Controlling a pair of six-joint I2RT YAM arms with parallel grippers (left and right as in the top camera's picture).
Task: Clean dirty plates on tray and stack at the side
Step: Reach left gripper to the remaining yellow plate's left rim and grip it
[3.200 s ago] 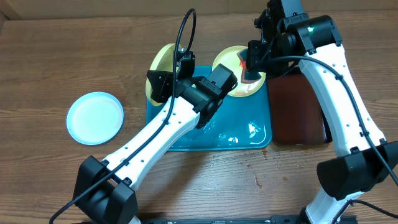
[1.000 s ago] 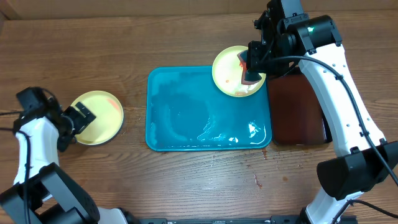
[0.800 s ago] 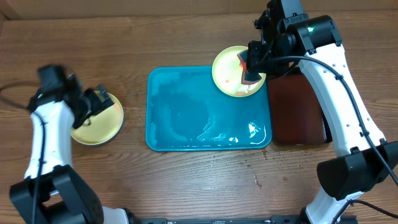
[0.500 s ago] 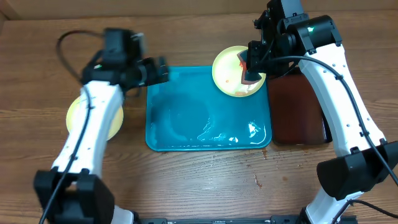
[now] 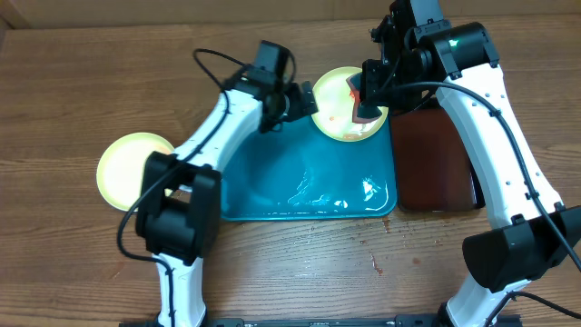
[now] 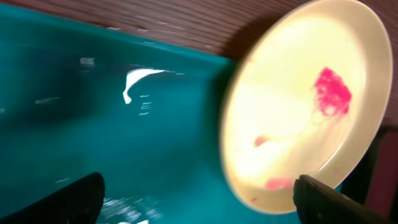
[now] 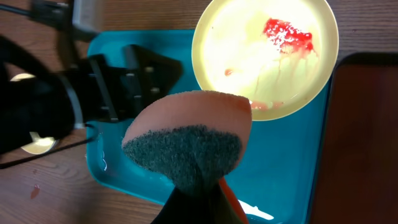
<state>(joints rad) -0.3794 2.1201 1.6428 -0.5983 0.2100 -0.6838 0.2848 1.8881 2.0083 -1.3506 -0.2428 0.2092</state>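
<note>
The left claw [image 5: 304, 100] is held wide open at the tray [image 5: 272, 182]'s far edge; the smeared plate [image 5: 334, 113] lies just to its right, rim toward the jaws; the right claw [image 5: 365, 100], clamped on a sponge [image 7: 186, 146], is poised above it

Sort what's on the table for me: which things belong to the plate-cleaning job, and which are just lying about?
Job in hand:
- smeared plate, red sauce on it
- teal tray under it
- yellow-green plate, set aside on the left
- sponge, held in the right gripper
- left gripper, open beside the smeared plate

Lying about:
- dark reddish tray, right of the teal tray
</note>
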